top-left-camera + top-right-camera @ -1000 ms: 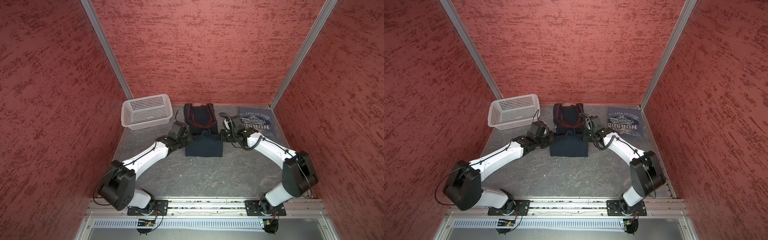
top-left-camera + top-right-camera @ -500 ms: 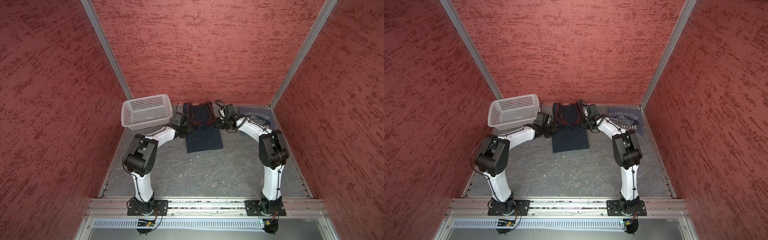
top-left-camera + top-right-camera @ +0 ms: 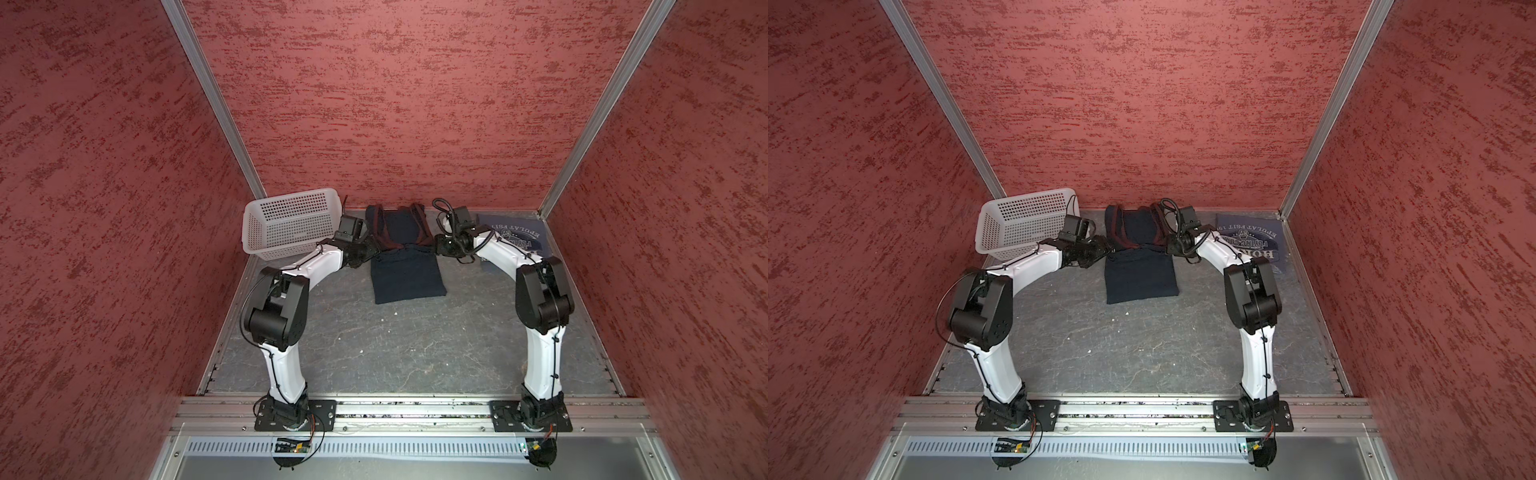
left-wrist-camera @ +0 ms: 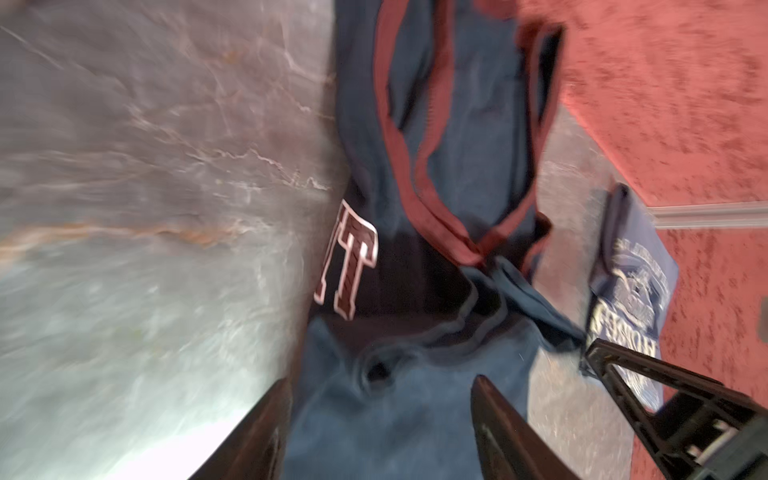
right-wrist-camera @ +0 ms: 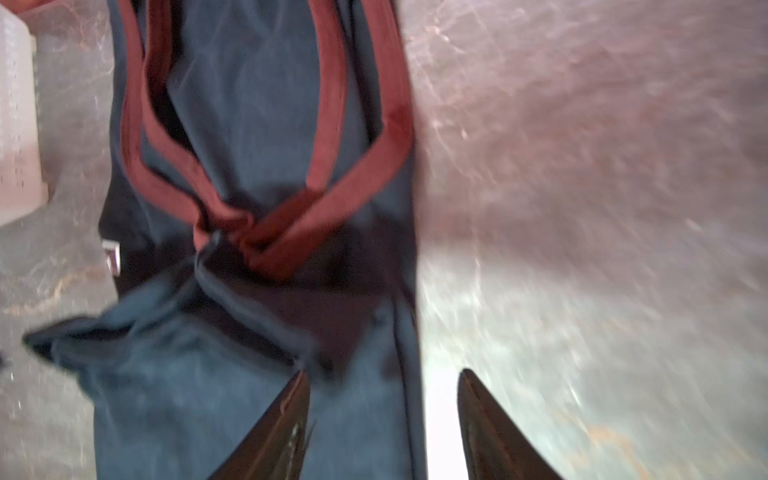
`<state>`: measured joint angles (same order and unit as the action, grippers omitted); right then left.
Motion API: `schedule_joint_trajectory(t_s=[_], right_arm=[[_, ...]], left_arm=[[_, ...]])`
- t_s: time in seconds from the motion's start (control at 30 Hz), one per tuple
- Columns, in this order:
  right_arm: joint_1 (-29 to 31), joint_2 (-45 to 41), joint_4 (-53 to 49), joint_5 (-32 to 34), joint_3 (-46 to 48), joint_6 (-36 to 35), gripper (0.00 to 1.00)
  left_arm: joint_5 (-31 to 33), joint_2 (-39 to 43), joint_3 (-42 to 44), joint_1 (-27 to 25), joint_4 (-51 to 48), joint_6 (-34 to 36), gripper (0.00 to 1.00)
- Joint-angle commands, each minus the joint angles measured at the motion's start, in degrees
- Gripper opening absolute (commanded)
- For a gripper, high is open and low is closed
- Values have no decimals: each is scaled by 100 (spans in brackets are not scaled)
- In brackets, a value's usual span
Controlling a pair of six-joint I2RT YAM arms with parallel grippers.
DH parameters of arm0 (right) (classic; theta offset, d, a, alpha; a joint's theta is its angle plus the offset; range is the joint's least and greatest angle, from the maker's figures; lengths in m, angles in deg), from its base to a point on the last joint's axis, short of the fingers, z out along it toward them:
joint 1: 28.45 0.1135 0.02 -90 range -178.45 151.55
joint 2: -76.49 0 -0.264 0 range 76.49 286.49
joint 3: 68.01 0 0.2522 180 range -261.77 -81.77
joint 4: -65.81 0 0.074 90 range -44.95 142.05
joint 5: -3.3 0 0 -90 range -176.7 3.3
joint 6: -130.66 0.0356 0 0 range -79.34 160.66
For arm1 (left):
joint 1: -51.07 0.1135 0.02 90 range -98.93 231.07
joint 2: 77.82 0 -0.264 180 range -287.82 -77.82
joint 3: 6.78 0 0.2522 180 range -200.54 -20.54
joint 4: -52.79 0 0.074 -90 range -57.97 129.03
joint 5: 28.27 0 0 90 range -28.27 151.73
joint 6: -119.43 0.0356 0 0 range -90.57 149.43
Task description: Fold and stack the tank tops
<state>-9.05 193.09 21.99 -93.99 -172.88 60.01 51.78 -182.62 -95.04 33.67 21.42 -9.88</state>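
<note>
Maroon-trimmed tank top (image 3: 407,276) lies with its lower part folded up over itself, upper centre in both top views. Left pincer (image 4: 381,379) and right pincer (image 5: 384,371) gape, empty; either snagging loose cloth could undo the fold.

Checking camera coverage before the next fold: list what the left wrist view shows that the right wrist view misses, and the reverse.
Only the left wrist view: the folded printed shirt. Only the right wrist view: the white basket. Both: the maroon-trimmed tank top with its own lower part folded up over it, the grey table, and each view's own open gripper, left gripper and right gripper.
</note>
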Motion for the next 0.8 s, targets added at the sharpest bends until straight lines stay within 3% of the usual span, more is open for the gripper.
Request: schedule_joint_trajectory(t_s=[0.0,0.27,0.53,0.77], right_arm=[[249,-249,281,151,123,-282,57],[319,718,21,311,-805,-600,56],[201,1544,-306,1117,-1772,-671,49],[89,2138,-658,1172,-2665,-734,53]], left_arm=[[50,82,217,-39,-28,336,65],[-390,-963,-687,-279,-66,632,47],[-339,-2117,-2211,-276,-404,753,36],[-186,-2569,-2869,-139,-793,583,42]])
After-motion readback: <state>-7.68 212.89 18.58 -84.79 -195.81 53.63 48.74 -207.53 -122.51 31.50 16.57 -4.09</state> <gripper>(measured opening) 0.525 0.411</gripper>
